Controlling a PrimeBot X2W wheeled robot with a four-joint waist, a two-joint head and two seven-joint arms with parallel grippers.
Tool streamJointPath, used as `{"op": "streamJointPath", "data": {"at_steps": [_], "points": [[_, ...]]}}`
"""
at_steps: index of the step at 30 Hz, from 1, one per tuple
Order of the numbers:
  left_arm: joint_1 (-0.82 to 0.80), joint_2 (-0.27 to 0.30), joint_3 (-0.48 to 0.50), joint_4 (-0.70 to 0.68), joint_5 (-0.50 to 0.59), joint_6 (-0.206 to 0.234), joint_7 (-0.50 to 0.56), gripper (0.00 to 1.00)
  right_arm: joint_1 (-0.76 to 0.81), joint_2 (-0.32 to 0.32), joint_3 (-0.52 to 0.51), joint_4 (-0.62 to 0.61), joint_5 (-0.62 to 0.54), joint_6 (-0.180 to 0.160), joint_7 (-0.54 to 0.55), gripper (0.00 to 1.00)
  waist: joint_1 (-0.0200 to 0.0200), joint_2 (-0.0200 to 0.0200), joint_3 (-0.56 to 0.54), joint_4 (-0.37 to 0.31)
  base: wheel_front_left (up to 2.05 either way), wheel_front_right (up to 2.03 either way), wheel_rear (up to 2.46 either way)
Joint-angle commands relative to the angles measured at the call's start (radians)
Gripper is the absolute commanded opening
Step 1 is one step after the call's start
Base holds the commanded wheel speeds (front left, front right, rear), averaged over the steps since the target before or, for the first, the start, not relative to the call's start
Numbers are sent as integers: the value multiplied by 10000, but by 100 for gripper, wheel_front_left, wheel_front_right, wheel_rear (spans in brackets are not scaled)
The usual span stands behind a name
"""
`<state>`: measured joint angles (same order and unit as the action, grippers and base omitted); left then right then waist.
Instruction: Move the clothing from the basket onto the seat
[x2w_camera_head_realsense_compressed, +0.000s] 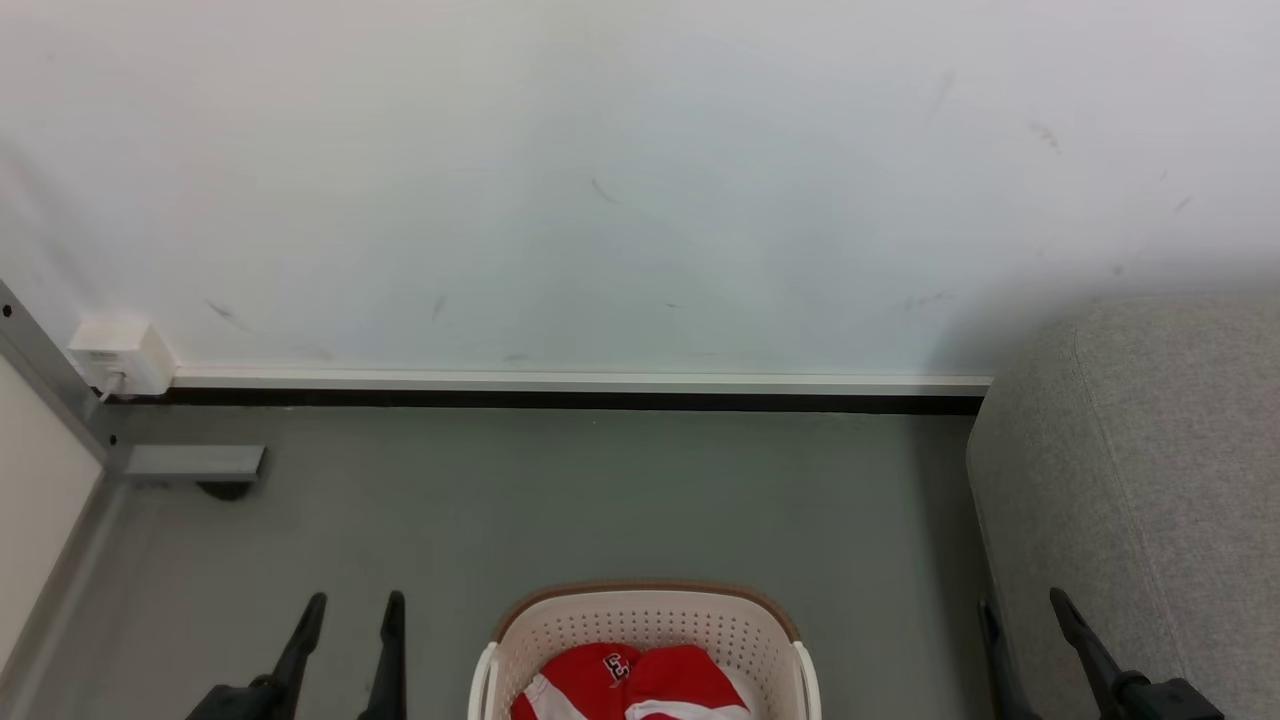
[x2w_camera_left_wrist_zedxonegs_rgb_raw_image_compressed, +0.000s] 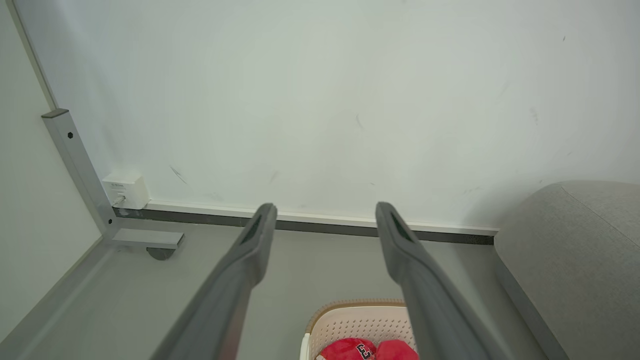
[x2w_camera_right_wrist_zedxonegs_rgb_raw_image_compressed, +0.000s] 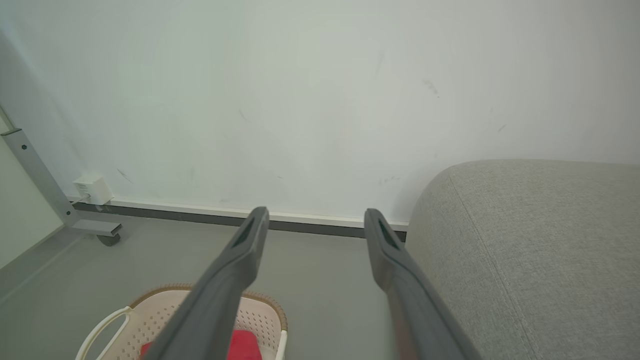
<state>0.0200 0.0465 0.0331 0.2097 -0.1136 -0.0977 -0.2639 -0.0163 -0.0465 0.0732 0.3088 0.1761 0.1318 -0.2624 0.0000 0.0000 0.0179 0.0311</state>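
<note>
Currently the clothing (x2w_camera_head_realsense_compressed: 625, 685), a crumpled red garment with white panels and a small dark logo, lies inside the basket (x2w_camera_head_realsense_compressed: 650, 612), which stands on the grey floor (x2w_camera_head_realsense_compressed: 600, 500) straight ahead of the robot. The left gripper (x2w_camera_head_realsense_compressed: 356, 600) hovers to the basket's left and the right gripper (x2w_camera_head_realsense_compressed: 1022, 602) to its right. Both pairs of jaws stand apart, hold nothing and touch neither basket nor garment. The seat (x2w_camera_head_realsense_compressed: 1150, 480), a grey sofa, rises at the right against a white wall (x2w_camera_head_realsense_compressed: 600, 200), close beside the right gripper. Nothing has been lifted yet. A reach into the basket could probably snag its perforated side or rim and drag or tip it. A shallow pinch of loose fabric might slip free. Laid near the seat's rounded edge, the garment could slide to the floor.
</note>
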Motion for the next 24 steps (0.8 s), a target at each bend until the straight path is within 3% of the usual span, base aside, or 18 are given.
{"op": "streamJointPath", "data": {"at_steps": [1,16,24], "points": [[95,69,66,19,117,-42,-11,100,71,-70,-6,29,-16,-21,-37,100,0,0,-2,0,0,0,0],[64,68,118,87,-86,-78,-11,100,2,-68,3,20,111,-21,-37,100,0,0,50,-22,0,0,0],[-407,63,-3,-39,-33,-147,-9,100,-420,-67,-99,-212,6,-21,-36,100,0,0,933,-102,0,0,0]]}}
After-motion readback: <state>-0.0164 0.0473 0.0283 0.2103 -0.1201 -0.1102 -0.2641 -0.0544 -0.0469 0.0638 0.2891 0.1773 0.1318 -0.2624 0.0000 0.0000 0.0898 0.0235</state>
